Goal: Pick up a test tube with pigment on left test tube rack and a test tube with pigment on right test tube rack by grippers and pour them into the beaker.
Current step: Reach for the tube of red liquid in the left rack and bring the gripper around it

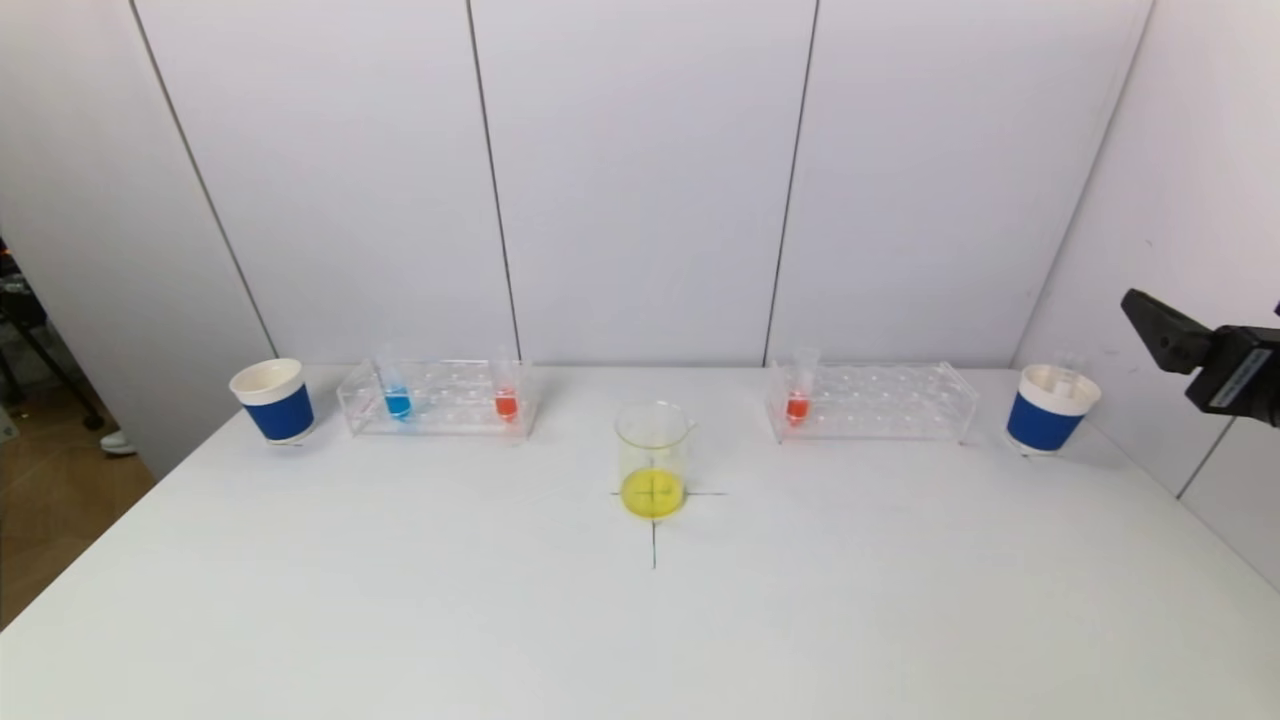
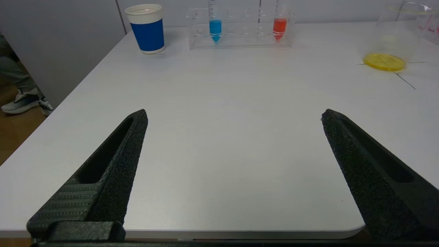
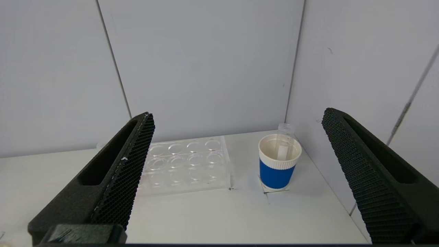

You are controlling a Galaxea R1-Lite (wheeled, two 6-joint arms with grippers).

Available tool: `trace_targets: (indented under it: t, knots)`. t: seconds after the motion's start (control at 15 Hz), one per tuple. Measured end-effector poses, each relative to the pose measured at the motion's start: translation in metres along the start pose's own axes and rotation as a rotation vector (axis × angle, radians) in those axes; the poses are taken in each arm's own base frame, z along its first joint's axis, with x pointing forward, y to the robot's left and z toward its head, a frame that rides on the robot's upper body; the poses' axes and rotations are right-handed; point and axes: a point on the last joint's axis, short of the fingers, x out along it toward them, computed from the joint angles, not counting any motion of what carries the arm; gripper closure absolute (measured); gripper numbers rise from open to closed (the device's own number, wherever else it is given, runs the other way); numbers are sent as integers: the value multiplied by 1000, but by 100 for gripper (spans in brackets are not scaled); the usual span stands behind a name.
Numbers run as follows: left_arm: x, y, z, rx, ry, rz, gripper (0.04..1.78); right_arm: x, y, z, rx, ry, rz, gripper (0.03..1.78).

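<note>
The clear left rack [image 1: 440, 400] holds a blue-pigment test tube [image 1: 397, 400] and a red-pigment test tube [image 1: 506, 402]. One red-pigment test tube [image 1: 797, 405] stands at the left end of the right rack [image 1: 880, 402]. Between the racks is the glass beaker [image 1: 653, 460], with yellow liquid at its bottom. My left gripper [image 2: 234, 113] hangs open and empty over the table's near left edge, far from the left rack [image 2: 240, 34]. My right gripper [image 3: 238, 115] is open and empty, raised at the far right, facing the right rack [image 3: 185, 164].
A blue-and-white paper cup [image 1: 274, 400] stands left of the left rack. Another cup [image 1: 1050, 410], right of the right rack, holds an empty clear tube [image 3: 284, 140]. Wall panels close in behind and on the right. My right arm [image 1: 1235, 370] shows at the right edge.
</note>
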Motion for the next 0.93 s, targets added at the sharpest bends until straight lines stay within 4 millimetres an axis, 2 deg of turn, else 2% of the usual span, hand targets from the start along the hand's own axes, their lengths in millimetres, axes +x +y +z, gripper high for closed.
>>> trace_targets:
  t: [0.53, 0.93]
  knots:
    - [0, 0, 0, 0, 0, 0, 5, -93, -21, -4, 19, -111, -46, 4]
    - [0, 0, 0, 0, 0, 0, 5, -166, -35, -26, 13, -100, -15, 4]
